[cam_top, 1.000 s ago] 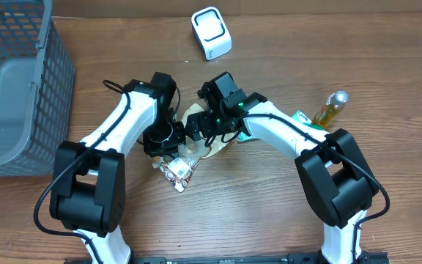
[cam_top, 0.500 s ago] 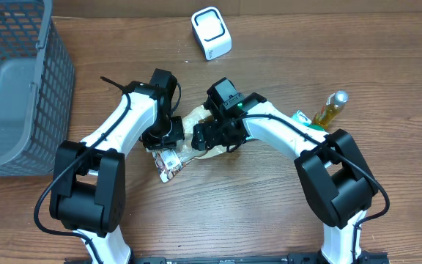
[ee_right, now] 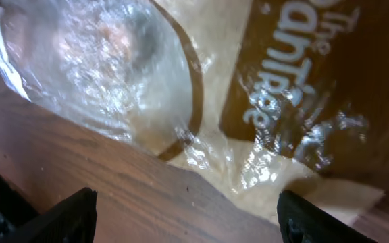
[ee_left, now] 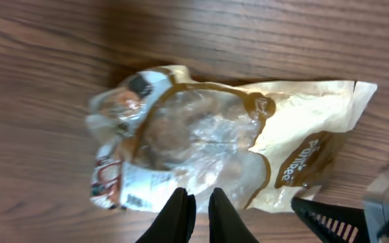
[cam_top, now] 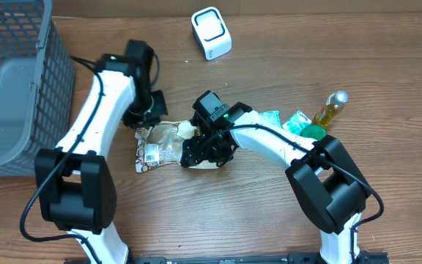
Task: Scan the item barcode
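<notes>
left tool [ee_left: 198, 206] is closed with its two tips almost touching, and it holds nothing. it hangs over the label end of the snack bag [cam_top: 165, 145]. right tool [ee_right: 188, 219] is open wide and its fingers straddle the bag's brown printed end; i see no pinch on the film. the bag lies flat on the tabletop [cam_top: 269, 213] between my two arms, well apart from the white scanner [cam_top: 212, 33] at the far edge.

i judge the bag to be light and soft: thin crinkly film with a glossy clear window that will likely slip and buckle under a squeeze. whatever sits inside looks pale and lumpy, so i treat it as crushable. the best hold, i think, is the flat sealed margin at the right end, away from the white label [cam_top: 149, 154] at the left end, so the tool does not cover the code.

the overhead view gives the whole layout and the gap to the scanner, but the wrist hides the right tool's fingers. the left wrist view shows the window and the label, where there are small dark bars too blurred to read. the right wrist view shows the open fingers, the wrinkles and the lettering, but no label.
</notes>
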Robot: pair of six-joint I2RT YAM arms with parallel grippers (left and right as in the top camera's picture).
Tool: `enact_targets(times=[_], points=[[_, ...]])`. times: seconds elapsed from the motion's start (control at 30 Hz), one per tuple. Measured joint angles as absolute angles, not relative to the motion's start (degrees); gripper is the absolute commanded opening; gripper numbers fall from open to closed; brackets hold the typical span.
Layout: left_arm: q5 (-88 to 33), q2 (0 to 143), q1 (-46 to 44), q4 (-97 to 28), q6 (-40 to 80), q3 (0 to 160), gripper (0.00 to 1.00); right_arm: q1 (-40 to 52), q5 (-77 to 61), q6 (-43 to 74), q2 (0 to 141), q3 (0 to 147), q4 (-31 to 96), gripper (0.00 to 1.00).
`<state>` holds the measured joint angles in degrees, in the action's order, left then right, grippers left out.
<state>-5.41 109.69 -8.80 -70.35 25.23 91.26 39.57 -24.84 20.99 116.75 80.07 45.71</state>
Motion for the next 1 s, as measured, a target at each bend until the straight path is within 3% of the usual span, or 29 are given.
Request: enact_targets(times=[0.17,0.47,1.0], points=[[-1.0,109.7,-8.1,-71.4,25.7,89.4,0.04,37.8,-25.2,21.1,116.7,83.1,45.0,0.88],[1.4,109.7,-8.1,-61.6,26.7,77.1,0.05,36.0,-22.1,21.6,116.7,83.5,39.3,0.96],[2.2,109.0,-8.1,-55.6,26.7,71.5,0.04,36.5,-17.2,27.6,116.7,80.9,32.8,0.96]])
